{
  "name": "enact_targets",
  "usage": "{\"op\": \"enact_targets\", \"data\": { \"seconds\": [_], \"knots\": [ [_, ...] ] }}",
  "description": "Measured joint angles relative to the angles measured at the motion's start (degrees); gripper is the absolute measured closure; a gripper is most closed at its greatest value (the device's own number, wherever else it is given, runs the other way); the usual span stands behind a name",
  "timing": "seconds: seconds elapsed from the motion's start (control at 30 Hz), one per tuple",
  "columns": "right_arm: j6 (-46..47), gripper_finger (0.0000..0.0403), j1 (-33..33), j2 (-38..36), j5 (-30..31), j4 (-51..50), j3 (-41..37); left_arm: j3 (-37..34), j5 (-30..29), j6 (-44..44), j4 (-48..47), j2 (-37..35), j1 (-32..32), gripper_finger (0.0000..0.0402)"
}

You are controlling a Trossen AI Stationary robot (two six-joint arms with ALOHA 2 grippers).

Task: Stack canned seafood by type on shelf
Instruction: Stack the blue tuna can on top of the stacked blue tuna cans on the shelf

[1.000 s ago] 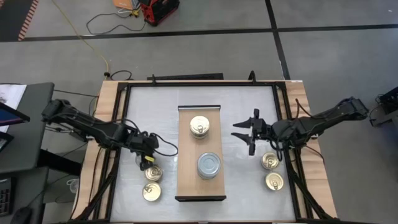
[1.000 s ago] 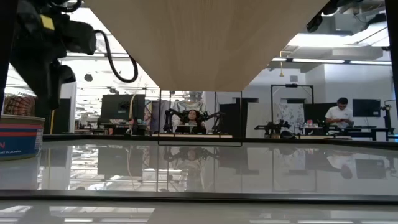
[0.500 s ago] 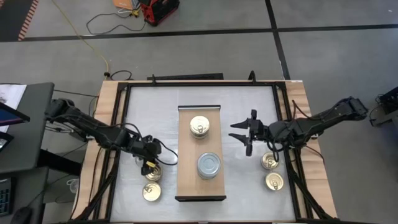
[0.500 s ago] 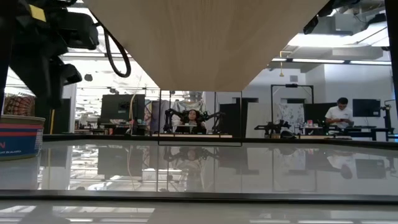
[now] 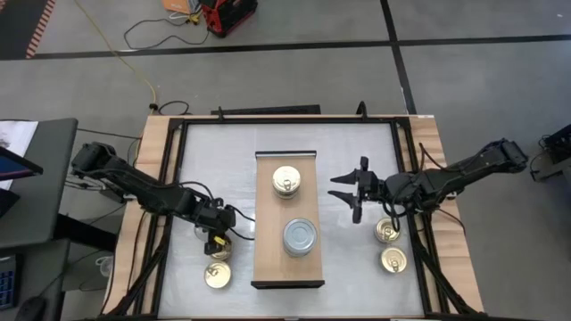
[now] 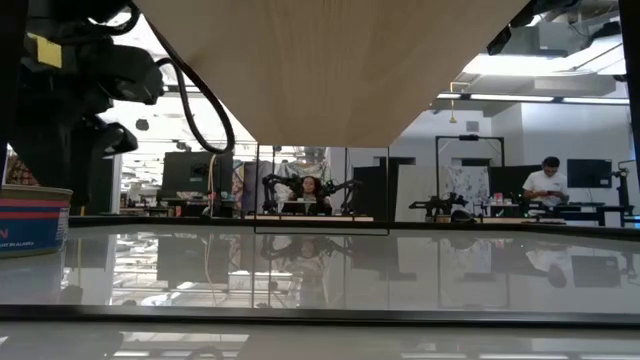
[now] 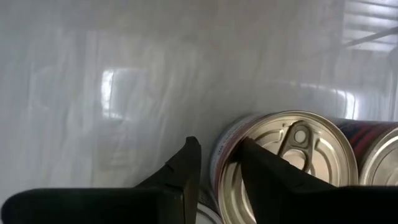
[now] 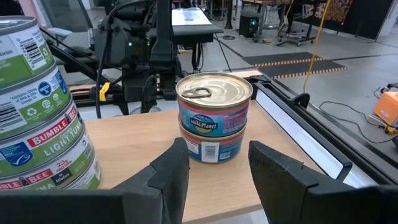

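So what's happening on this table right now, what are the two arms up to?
The robot is sorting tins onto the shelf, which already carries a gold-lidded stack and a silver-lidded stack. The left gripper is down over a gold-lidded tin on the white table, one finger outside the rim and the other over the lid, not yet closed. The right gripper hangs open beside the shelf, facing the gold-lidded stack. Three more tins sit on the table.

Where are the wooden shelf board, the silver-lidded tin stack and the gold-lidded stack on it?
Light-wood shelf board [image 5: 287, 274]: high view, bare near end.
Silver-lidded tin stack [image 5: 300, 237]: high view, lid.
Gold-lidded tin stack [image 8: 214, 89]: right wrist view, lid.
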Motion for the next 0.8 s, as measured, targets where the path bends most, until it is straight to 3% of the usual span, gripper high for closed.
{"op": "enact_targets", "data": {
  "seconds": [0.13, 0.37, 0.7, 0.8],
  "knots": [
    [0.04, 0.0207, 0.00, 0.00, 0.00, 0.02, 0.00, 0.02, -0.82, 0.39, -0.50, 0.02, 0.00, 0.0320],
    [0.15, 0.0207, 0.00, 0.00, 0.00, 0.25, 0.00, 0.05, -10.50, 0.70, -3.00, 0.04, 1.05, 0.0394],
    [0.63, 0.0207, 0.00, 0.00, 0.00, 0.39, 0.00, -0.42, -12.29, 1.74, -7.14, 2.49, 4.92, 0.0401],
    [0.67, 0.0207, 0.00, 0.00, 0.00, 0.39, 0.00, -0.28, -16.17, 1.11, -8.60, 3.22, 5.89, 0.0401]
  ]
}}
